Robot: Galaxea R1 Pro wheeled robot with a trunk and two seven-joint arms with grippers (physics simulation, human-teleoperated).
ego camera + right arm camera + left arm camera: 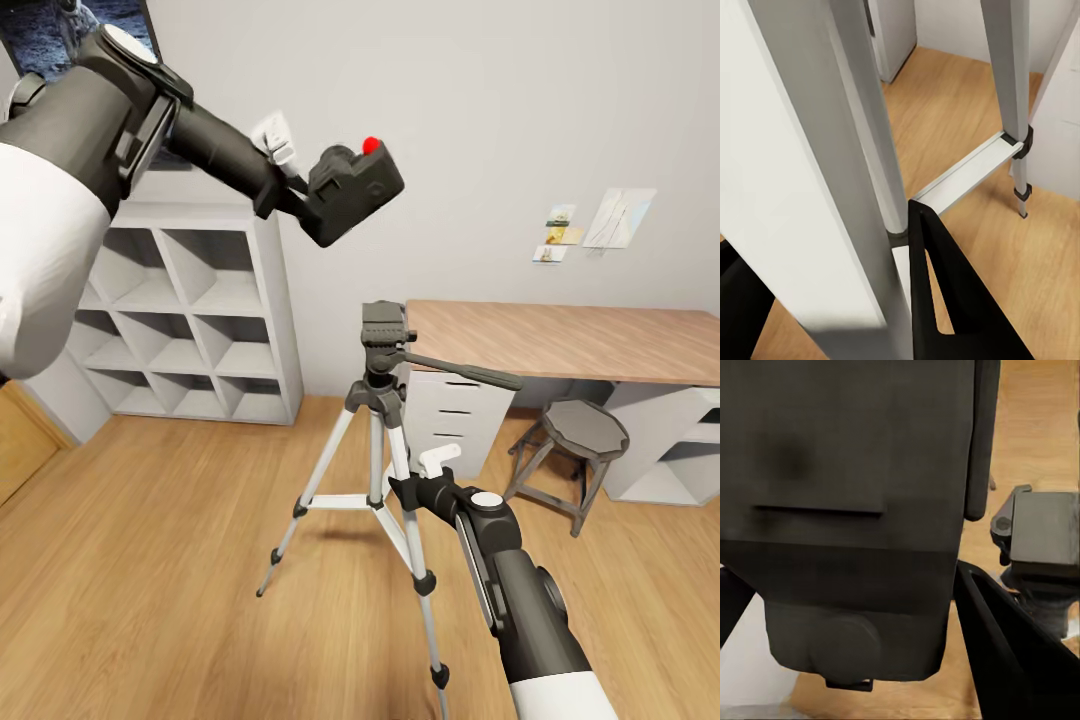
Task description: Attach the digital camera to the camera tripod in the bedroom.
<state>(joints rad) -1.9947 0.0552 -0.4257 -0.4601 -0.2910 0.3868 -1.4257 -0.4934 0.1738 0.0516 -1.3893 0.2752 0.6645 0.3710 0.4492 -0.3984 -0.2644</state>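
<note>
White upper arms, dark grey forearms, black fingers [945, 300].

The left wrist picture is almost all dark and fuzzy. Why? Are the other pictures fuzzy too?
In the left wrist view the digital camera sits right against the lens, so its black body looks soft and blurry. In the right wrist view a pale leg of the camera tripod is very near and looks smeared. The head view is sharp, with a soft shadow under the tripod.
</note>
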